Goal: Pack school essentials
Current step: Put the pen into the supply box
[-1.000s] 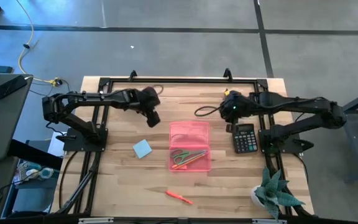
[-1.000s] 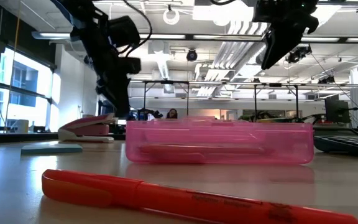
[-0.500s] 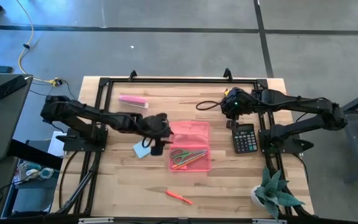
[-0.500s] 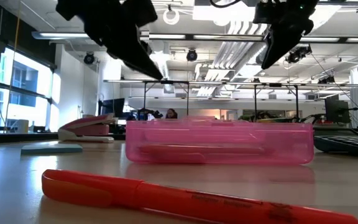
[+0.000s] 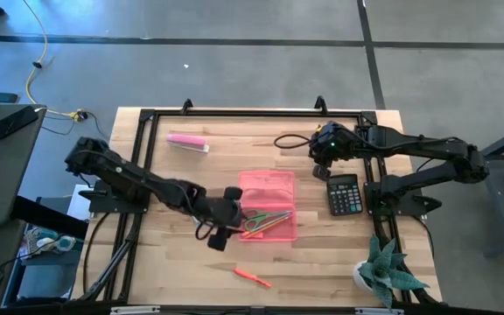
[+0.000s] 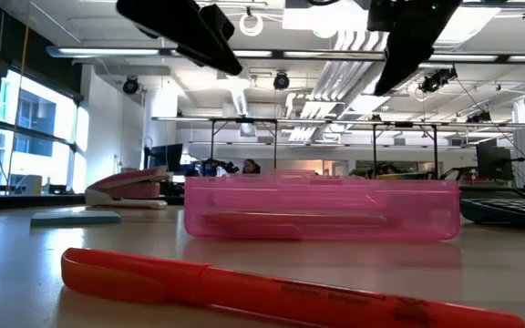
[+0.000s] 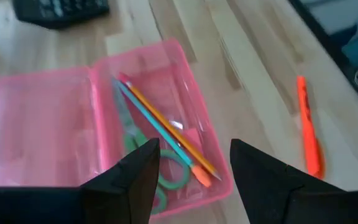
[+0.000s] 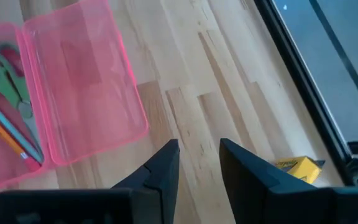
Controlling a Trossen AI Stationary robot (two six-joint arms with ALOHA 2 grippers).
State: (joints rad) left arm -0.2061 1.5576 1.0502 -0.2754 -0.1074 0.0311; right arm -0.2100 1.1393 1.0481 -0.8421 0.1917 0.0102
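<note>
The pink case (image 5: 267,206) is lying open in the middle of the table (image 5: 322,262), lid side toward the far edge. It is holding the scissors (image 7: 157,171) and two pencils (image 7: 166,134), one orange and one teal. Those items are judged packed.

Still outside the case: the pen (image 5: 252,276) is lying near the front edge, well apart from the case; the yellow box (image 8: 298,167) is sitting by the frame rail, seen clearly from the right wrist and just barely from above; the blue pad (image 6: 76,217) is showing at the case's left side in the low view, but is hidden under the left arm from above. The tiny red piece is not identifiable. The task is judged roughly half done, with the lid still open.

The left gripper (image 5: 223,229) is hovering just beside the case's left front corner, fingers (image 7: 135,180) apart and holding nothing. The right gripper (image 5: 320,156) is waiting above the table near the calculator (image 5: 343,193), fingers (image 8: 163,171) apart with a narrow gap, also empty.

Count:
- case: one
- scissors: one
- pencils: two
- pen: one
- yellow box: one
- pad: one
- calculator: one
- pink bar (image 5: 187,142): one, near the far edge
- potted plant (image 5: 388,271): one, front right corner
</note>
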